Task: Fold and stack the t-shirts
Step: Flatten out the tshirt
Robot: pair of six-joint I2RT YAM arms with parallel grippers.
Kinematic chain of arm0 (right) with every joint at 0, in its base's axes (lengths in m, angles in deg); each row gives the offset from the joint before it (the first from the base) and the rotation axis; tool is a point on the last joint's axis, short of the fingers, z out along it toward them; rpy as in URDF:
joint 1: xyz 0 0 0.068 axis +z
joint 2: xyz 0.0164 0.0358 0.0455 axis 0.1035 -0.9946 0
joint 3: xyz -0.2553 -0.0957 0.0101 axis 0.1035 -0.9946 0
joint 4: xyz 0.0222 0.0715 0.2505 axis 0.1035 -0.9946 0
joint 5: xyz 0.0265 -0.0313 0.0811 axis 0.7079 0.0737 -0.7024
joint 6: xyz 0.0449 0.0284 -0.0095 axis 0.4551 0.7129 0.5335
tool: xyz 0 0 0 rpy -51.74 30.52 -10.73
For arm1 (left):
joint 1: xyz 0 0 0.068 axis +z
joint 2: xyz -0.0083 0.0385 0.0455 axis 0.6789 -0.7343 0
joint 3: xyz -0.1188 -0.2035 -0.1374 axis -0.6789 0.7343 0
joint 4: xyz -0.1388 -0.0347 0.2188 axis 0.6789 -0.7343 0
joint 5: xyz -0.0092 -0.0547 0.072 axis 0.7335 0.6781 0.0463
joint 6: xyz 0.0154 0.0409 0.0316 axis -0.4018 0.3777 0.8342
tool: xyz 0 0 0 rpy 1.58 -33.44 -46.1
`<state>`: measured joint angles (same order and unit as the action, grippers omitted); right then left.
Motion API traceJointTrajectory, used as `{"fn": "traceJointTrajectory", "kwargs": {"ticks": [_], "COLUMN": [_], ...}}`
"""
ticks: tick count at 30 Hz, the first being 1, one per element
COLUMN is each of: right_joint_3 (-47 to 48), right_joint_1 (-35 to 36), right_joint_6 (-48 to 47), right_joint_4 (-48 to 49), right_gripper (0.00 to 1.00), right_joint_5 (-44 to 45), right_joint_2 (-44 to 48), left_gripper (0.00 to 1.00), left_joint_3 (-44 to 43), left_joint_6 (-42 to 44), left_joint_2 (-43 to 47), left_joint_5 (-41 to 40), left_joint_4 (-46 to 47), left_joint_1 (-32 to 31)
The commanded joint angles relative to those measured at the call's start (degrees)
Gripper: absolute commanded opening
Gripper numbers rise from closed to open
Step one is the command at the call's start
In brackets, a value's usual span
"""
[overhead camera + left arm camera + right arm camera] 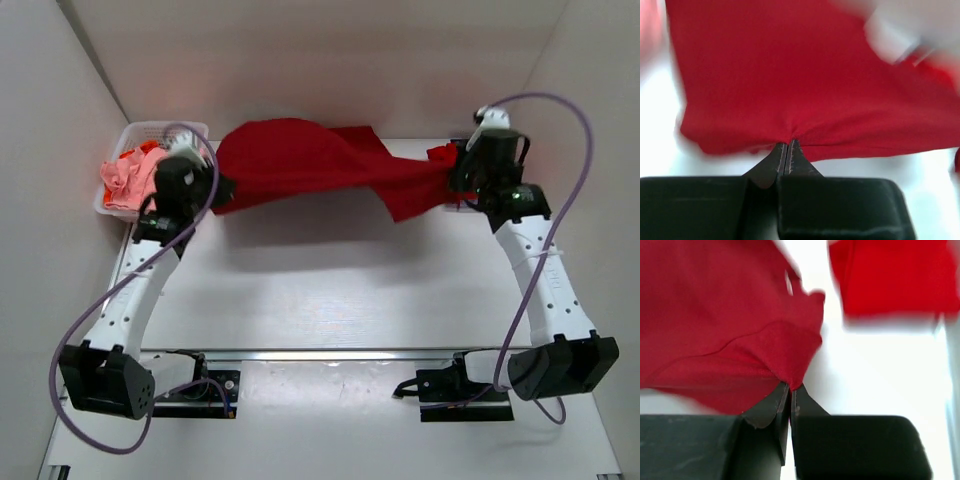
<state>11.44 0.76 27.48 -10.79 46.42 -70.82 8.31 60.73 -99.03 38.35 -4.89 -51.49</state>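
I see my left gripper (788, 145) pressed together on an edge of the soft red cloth t-shirt (300, 160), and my right gripper (790, 386) pinching its other end. The shirt hangs twisted between them above the white table (330, 300), just beside the white plastic lattice basket (128, 132).

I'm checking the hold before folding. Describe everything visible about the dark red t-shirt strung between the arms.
The dark red t-shirt is soft plain cloth, stretched sideways and twisted right of its middle, with a flap hanging below. The left pincer and right pincer are each shut on a bunched edge at opposite ends. It appears lifted, casting a shadow on the table.
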Motion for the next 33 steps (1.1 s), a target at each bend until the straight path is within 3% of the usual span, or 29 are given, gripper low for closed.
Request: {"fn": "traceJointTrajectory", "kwargs": {"ticks": [1, 6, 11, 17, 24, 33], "right_joint_3": [-10.87, -23.63, -32.25, -37.36, -34.91, -24.98], "right_joint_1": [-1.42, -1.34, -3.70, -4.24, -8.26, -8.28], "right_joint_6": [2.93, 7.23, 11.97, 12.34, 9.88, 7.24], "right_joint_4": [-1.00, -8.10, -16.55, -20.17, -15.25, -10.68], "right_gripper": [0.01, 0.00, 0.00, 0.00, 0.00, 0.00], "right_joint_5": [-1.88, -3.48, -8.12, -12.44, -16.84, -16.22], "right_joint_2": [8.39, 13.68, 15.79, 14.14, 7.19, -7.14], "left_gripper": [0.00, 0.00, 0.00, 0.00, 0.00, 0.00], "left_joint_3": [12.40, 29.71, 34.03, 34.93, 32.91, 24.82], "left_joint_6": [-0.21, -1.71, -3.20, -4.70, -5.76, -5.58], "left_joint_2": [6.38, 12.63, 16.33, 17.29, 12.21, -1.76], "left_joint_5": [0.47, 1.80, 0.38, 0.04, -0.75, -1.11], "left_joint_4": [-2.52, -5.59, -11.04, -16.06, -13.96, -9.82], "left_joint_1": [-0.24, 3.36, 2.31, 0.47, 2.49, 2.67]}}
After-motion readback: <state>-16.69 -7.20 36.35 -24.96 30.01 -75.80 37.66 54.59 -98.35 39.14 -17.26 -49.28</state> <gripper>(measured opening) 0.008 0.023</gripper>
